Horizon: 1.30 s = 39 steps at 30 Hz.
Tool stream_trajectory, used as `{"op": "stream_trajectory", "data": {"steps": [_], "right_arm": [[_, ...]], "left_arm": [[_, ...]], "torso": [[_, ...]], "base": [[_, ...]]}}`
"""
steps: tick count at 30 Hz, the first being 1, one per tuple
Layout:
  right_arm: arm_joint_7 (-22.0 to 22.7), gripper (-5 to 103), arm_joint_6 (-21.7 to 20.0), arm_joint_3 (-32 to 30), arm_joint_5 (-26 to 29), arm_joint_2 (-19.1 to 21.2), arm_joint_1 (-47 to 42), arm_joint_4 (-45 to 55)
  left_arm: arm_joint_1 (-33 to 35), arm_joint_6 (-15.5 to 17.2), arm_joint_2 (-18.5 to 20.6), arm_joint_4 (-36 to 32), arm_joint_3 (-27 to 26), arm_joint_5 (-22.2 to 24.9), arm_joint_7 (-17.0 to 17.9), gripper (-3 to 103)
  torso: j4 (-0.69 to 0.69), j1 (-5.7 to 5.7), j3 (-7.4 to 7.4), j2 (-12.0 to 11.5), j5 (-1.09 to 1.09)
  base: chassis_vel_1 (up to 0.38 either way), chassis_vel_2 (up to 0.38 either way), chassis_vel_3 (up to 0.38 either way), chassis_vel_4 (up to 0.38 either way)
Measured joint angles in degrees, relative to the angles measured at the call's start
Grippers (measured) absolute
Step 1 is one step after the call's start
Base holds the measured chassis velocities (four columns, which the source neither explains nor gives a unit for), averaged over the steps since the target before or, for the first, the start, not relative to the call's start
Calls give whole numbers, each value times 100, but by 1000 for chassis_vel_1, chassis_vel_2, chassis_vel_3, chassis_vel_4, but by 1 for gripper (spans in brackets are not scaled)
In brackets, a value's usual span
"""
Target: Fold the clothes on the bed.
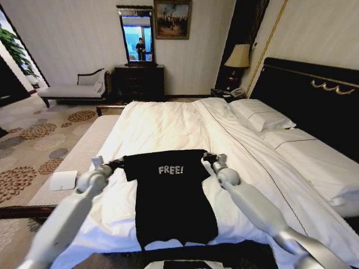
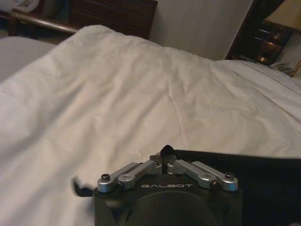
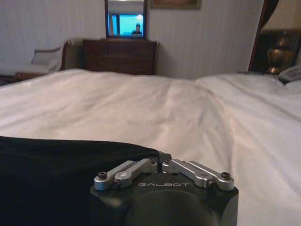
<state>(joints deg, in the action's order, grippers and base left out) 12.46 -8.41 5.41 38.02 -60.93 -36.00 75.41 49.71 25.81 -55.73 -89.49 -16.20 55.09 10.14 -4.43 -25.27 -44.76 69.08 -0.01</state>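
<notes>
— Claws first, operator: where do yours stand?

— You have the left claw [image 1: 116,163] at the left sleeve of the black short-sleeved soft-fabric T-shirt [image 1: 171,196], and the right claw [image 1: 210,158] at the right sleeve. In the left wrist view the left claw [image 2: 163,160] has its fingers pressed together with a peak of black cloth caught between the tips. In the right wrist view the right claw [image 3: 160,157] is likewise clenched, its tips meeting at the edge of the black fabric [image 3: 61,174].

— And where does your shirt lie?

— You see it spread flat, chest up, on the large double bed with white sheets and duvet [image 1: 168,126], near the long side edge closest to you and somewhat toward the foot end. The small white "FREE!" lettering [image 1: 170,170] faces you, with the shoulders toward the far long side and the hem toward the near one. Both sleeves are drawn outward toward the claws.

— What else is on your bed?

— White pillows [image 1: 263,115] sit at the far right corner, against the dark wooden headboard with gold ornament [image 1: 320,95]. The duvet around your shirt is softly wrinkled.
</notes>
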Motion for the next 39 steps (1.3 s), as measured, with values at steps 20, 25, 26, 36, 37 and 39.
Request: {"op": "stream_trajectory", "data": {"steps": [20,25,26,36,37,39], "right_arm": [[-523,0,1397,-330,-1326,-2140,1292,-4097],[-545,0,1398,-636,-1406,-2198,1521,-4376],[-565,0,1395,-705,-1400,-2199,1573,-4416],[-912,7,1411,-580,-1178,-2178,1731,-4593],[-912,7,1411,-580,-1178,-2178,1731,-4593],[-1056,12,1485,-520,-1165,-2184,1777,-4661]], "left_arm": [[-1267,-484,-1169,2676,198,-602,-181,0],[-1355,-502,-1242,2898,-95,-592,-255,0],[-1376,-502,-1245,2939,-166,-572,-264,0],[-1383,-505,-1173,2922,-189,-555,-287,0],[-1383,-505,-1173,2922,-189,-555,-287,0],[-1373,-532,-1147,2860,-159,-537,-287,4]], "torso": [[1,-2,-1,0,0],[1,-1,0,1,0],[2,-1,0,1,1],[1,-1,0,2,1],[1,-1,0,2,1],[1,-1,0,1,1]], "base": [[0,0,0,0],[0,0,0,0],[0,0,0,0],[0,0,0,0],[0,0,0,0],[0,0,0,0]]}}
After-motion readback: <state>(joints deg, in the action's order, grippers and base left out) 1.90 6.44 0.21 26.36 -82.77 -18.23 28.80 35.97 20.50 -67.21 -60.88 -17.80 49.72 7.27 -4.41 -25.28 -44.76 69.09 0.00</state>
